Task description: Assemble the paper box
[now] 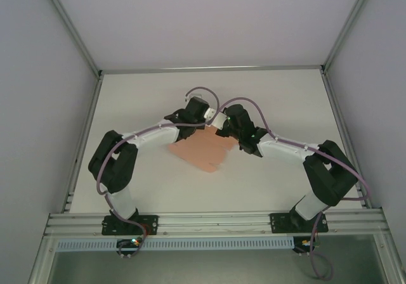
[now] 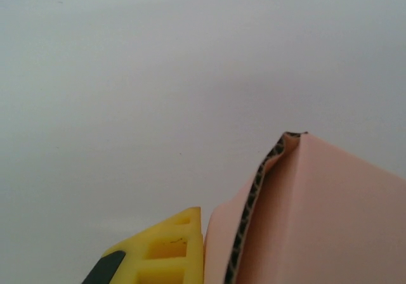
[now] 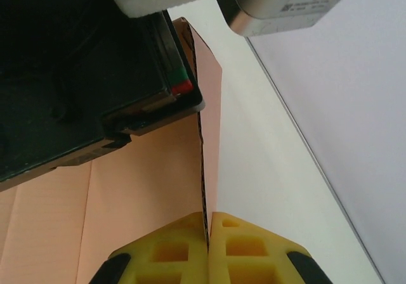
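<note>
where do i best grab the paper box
Pinch the paper box at its upturned flap's free edge, coming edge-on with a finger on each face, as the right gripper does; the card is thin, and its flat panels offer no lip.

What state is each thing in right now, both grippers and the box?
Paper box, not yet a box: sheet mostly flat on the table, one panel folded up at its far edge.
Left gripper, one yellow finger against the paper box; nearly shut.
Right gripper, shut on the raised panel's edge.
</note>
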Controlling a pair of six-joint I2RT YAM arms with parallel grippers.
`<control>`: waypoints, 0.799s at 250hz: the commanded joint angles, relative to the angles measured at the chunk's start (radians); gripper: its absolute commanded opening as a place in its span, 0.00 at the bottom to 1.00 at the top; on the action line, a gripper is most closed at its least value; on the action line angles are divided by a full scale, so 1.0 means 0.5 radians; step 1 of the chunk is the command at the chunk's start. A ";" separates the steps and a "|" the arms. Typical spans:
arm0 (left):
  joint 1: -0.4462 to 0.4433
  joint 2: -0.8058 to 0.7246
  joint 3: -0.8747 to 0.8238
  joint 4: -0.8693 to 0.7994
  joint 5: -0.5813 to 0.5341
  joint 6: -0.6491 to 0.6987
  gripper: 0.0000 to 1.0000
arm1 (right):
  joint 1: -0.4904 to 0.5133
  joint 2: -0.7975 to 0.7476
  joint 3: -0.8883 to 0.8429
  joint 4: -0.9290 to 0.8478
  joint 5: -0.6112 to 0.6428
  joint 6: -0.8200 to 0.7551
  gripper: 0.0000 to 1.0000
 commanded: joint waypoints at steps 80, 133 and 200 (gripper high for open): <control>0.232 0.244 0.058 -0.592 -1.017 -0.362 0.00 | 0.095 -0.104 0.050 -0.006 -0.187 0.005 0.00; 0.243 0.060 -0.262 0.137 -0.445 0.146 0.16 | 0.086 -0.091 0.075 -0.031 -0.202 0.002 0.00; 0.313 -0.132 -0.496 0.506 0.116 0.340 0.28 | 0.075 -0.102 0.091 -0.076 -0.281 0.022 0.00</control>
